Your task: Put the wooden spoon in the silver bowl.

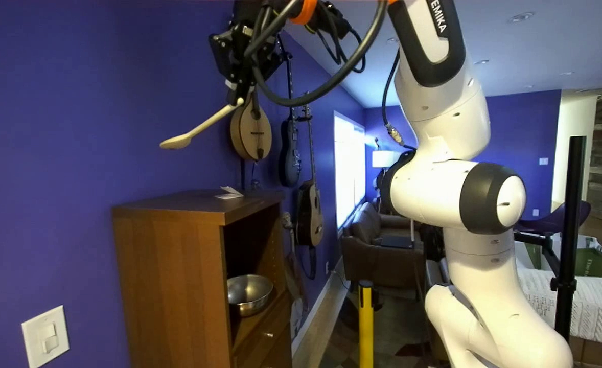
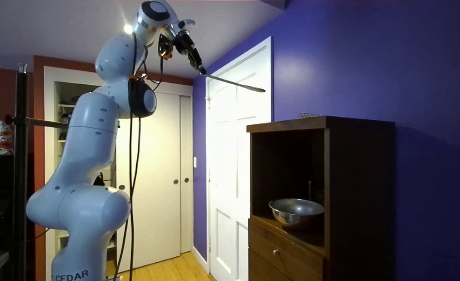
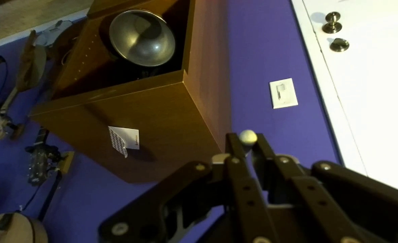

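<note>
The pale wooden spoon [image 1: 202,126] is held in the air above the brown cabinet's height. It also shows in an exterior view [image 2: 236,83], with its oval scoop end pointing away from the fingers and slightly down. My gripper [image 1: 236,96] is shut on the handle's end; it is also in an exterior view [image 2: 202,71]. In the wrist view only the handle's round tip [image 3: 248,137] shows between the fingertips [image 3: 246,144]. The silver bowl [image 1: 250,295] stands upright in the cabinet's open compartment, also in an exterior view [image 2: 295,214] and the wrist view [image 3: 142,38]. Its inside looks empty.
The brown wooden cabinet [image 1: 170,286] stands against the purple wall; its top board and side wall enclose the bowl, with the front open. Folded paper [image 3: 126,137] lies on its top. String instruments [image 1: 252,130] hang on the wall beside it. A yellow post [image 1: 366,327] stands nearby.
</note>
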You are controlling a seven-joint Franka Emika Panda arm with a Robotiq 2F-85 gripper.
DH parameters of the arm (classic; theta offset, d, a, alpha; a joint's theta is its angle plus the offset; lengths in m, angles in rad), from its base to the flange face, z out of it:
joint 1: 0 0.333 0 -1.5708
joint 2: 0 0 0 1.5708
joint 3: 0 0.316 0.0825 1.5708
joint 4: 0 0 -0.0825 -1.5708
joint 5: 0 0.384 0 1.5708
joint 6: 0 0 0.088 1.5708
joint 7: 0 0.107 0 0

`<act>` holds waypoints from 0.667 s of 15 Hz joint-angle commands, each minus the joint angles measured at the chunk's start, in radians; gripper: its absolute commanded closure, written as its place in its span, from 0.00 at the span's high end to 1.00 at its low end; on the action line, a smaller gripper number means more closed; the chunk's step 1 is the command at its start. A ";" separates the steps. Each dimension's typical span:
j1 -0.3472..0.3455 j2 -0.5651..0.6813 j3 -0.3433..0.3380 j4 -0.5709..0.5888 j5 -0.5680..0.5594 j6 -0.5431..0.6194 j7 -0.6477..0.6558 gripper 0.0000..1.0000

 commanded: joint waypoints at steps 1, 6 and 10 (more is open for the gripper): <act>0.067 -0.019 0.024 0.000 -0.047 -0.044 0.022 0.03; 0.124 -0.034 0.032 -0.035 -0.033 -0.244 0.128 0.03; 0.093 -0.152 -0.039 -0.315 0.184 -0.207 0.317 0.03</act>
